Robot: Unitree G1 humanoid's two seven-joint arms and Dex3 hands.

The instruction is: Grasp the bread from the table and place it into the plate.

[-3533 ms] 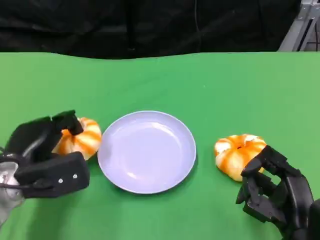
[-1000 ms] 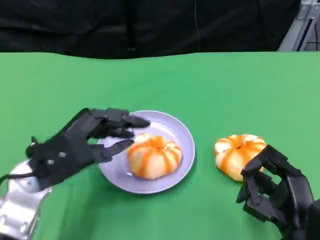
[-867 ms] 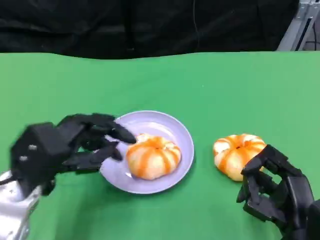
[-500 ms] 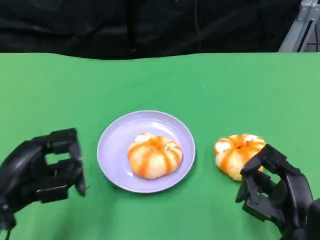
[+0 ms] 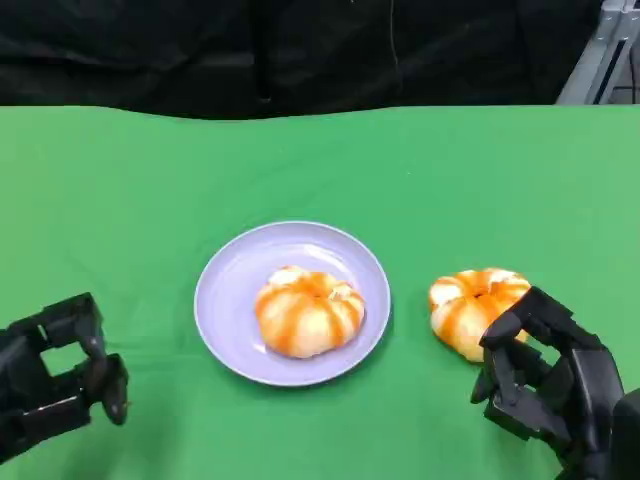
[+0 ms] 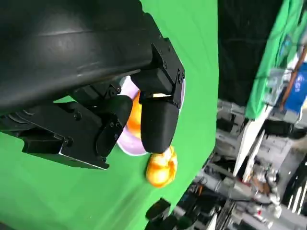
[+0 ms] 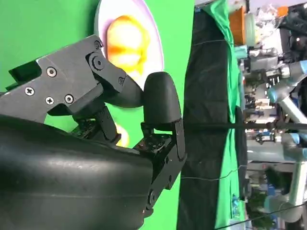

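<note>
1. Nearest, at the lower left of the head view, the left hand (image 5: 55, 375) is seen low over the green table (image 5: 140, 180), its fingers curled inward with nothing held between them.
2. At the lower right, the right hand (image 5: 550, 385) is seen with its fingers bent inward in a loose claw; nothing is gripped.
3. A second bun (image 5: 478, 310) lies on the table just beyond the right hand's fingertips (image 5: 505, 335). From the head view it cannot be told whether it is touched; it is not enclosed by the fingers.
4. In the right wrist view, a small patch of that bun (image 7: 121, 138) is glimpsed past the curled fingers (image 7: 160, 108).
5. Further out, near the middle of the table, a pale lilac plate (image 5: 225, 300) is set flat. It lies between the two hands, well apart from the left one.
6. The bread (image 5: 308, 312), a round white bun with orange streaks, is seated in the plate, slightly towards its near right side. It is well clear of the left fingers (image 5: 95, 365) and apart from the right ones.
7. In the left wrist view, the plated bread (image 6: 135, 115) is partly hidden behind the curled fingers (image 6: 158, 124), and the second bun (image 6: 161, 167) is seen beyond the plate (image 6: 130, 146).
8. Farthest off, a black backdrop (image 5: 300, 50) is hung behind the table's far edge.
</note>
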